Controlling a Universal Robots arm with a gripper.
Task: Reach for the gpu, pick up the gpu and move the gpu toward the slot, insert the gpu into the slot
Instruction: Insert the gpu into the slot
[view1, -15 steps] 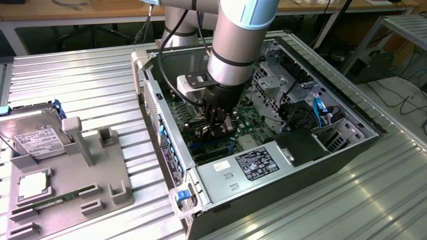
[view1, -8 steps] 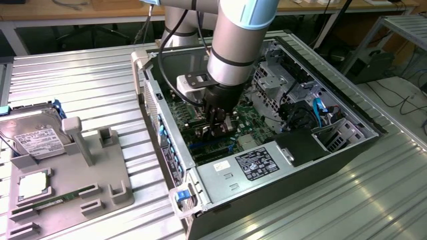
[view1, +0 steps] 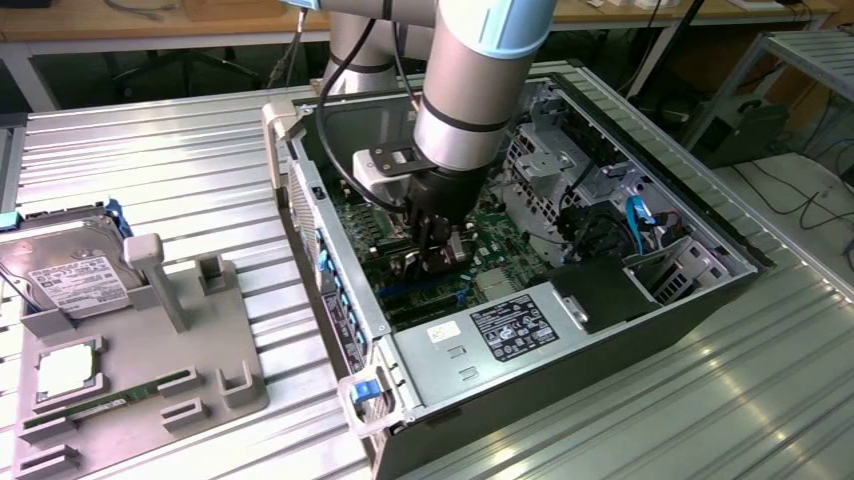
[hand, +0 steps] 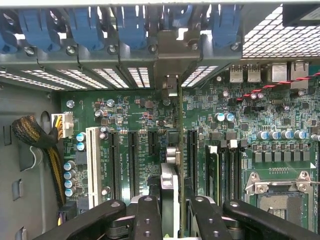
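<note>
The card (hand: 170, 195) stands edge-on between the claw's (hand: 170, 212) two black fingers (hand: 145, 217), which are pinched closed on it, its metal bracket (hand: 172, 85) against the case's rear wall. It sits low over the green board (hand: 135, 130) (inside the open computer case (view1: 694, 215)), in line with the slots.

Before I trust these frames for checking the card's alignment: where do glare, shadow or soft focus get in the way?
Exterior view: bright window glare streaks the ribbed metal table, while the computer case interior is dim around the gripper. Wrist view: the motherboard is evenly lit and crisp, the perforated panel washes out, and the gpu seen edge-on looks soft up close.
</note>
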